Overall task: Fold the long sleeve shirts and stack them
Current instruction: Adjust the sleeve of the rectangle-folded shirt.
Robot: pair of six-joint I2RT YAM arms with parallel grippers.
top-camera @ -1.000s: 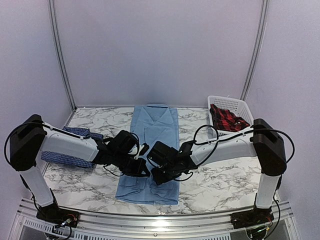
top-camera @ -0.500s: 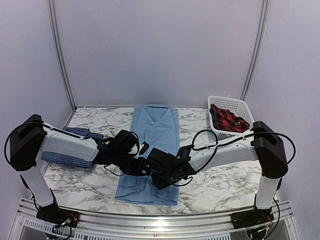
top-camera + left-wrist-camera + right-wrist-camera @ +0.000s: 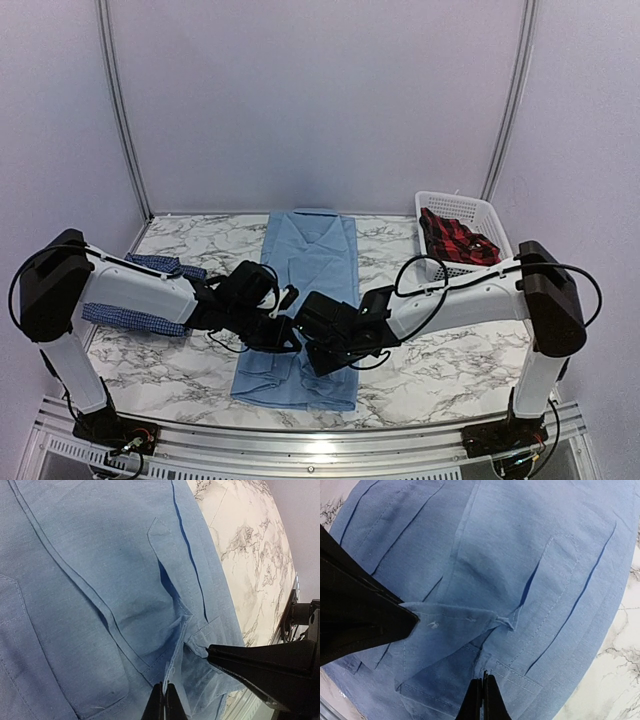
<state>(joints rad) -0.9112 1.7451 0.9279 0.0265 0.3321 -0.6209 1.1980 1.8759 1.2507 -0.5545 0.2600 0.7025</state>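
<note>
The light blue long sleeve shirt [image 3: 315, 255] lies lengthwise down the middle of the marble table, collar at the far end. Both grippers meet over its lower half. My left gripper [image 3: 289, 337] [image 3: 164, 689] is shut on a raised edge of the light blue cloth [image 3: 125, 580]. Just beside it, my right gripper [image 3: 310, 346] [image 3: 483, 681] is shut on a stitched fold of the same shirt [image 3: 520, 555]. The dark blue checked shirt [image 3: 133, 320] lies at the left, partly under my left arm.
A white basket [image 3: 455, 198] stands at the back right with a red and black plaid cloth [image 3: 455, 240] in it. Bare marble table [image 3: 440, 365] shows right of the shirt. Walls close in at the back and both sides.
My right gripper has shifted only slightly over the shirt beside the left gripper and closed from open to shut. The left arm has stayed put, still shut.
</note>
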